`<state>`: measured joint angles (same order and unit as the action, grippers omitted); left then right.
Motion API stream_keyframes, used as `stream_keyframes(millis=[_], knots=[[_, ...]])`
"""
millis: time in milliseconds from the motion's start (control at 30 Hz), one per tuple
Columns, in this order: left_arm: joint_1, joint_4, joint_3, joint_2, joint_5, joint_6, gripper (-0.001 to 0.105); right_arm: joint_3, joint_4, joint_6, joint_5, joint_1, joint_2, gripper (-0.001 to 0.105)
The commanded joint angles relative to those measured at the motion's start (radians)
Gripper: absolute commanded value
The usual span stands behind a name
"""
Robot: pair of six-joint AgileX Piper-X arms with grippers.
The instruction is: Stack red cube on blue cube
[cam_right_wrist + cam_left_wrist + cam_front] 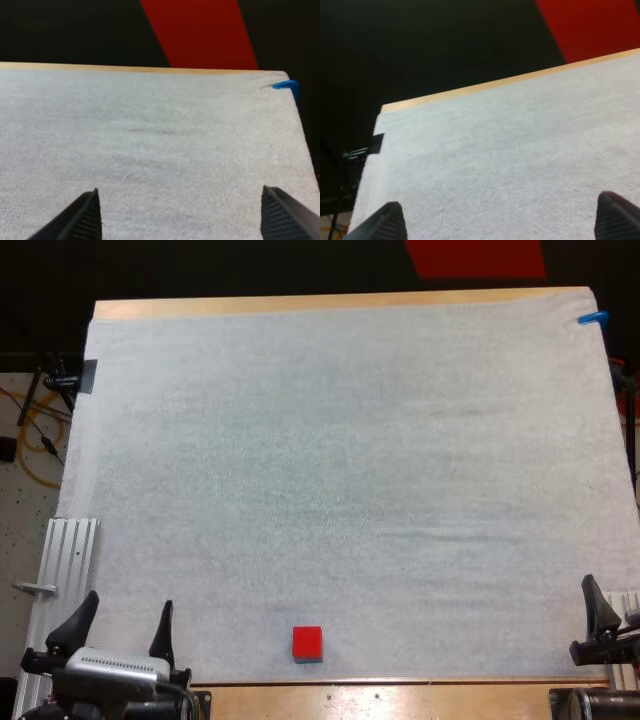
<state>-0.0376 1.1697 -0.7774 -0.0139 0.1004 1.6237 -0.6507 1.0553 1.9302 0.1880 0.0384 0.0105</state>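
- High view: the red cube (307,641) sits on the white mat (340,470) at its near edge, just short of the worktop's (400,698) bare wood strip. A bluish sliver beneath it may be the blue cube (308,658), though that is hard to tell.
- The left pincer (120,632) is at the mat's near left corner, fingers wide apart and empty, well apart from the red cube.
- The right pincer (182,220) is at the near right edge, spread wide over bare mat that runs open to the far edge.

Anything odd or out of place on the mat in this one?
Nothing spilled or damaged. The red cube sits at the near edge of the mat; a thin blue sliver at its near side is probably the blue cube beneath it. The left gripper and right gripper stand open, clear of it.
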Motion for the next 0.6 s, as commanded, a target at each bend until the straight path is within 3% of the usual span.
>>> stream_keyframes(millis=[0, 333, 567], knots=[[-0.001, -0.016, 0.015, -0.138, -0.022, 0.032, 0.074, 0.005, -0.005, 0.008, 0.015, 0.005, 0.043, 0.065], [-0.001, -0.207, 0.198, -0.138, -0.018, 0.032, 0.074, 0.059, -0.008, 0.004, 0.019, 0.005, 0.043, 0.065], [-0.001, -0.183, 0.255, -0.138, -0.015, 0.032, 0.074, 0.097, -0.012, 0.004, 0.019, 0.005, 0.043, 0.065]])
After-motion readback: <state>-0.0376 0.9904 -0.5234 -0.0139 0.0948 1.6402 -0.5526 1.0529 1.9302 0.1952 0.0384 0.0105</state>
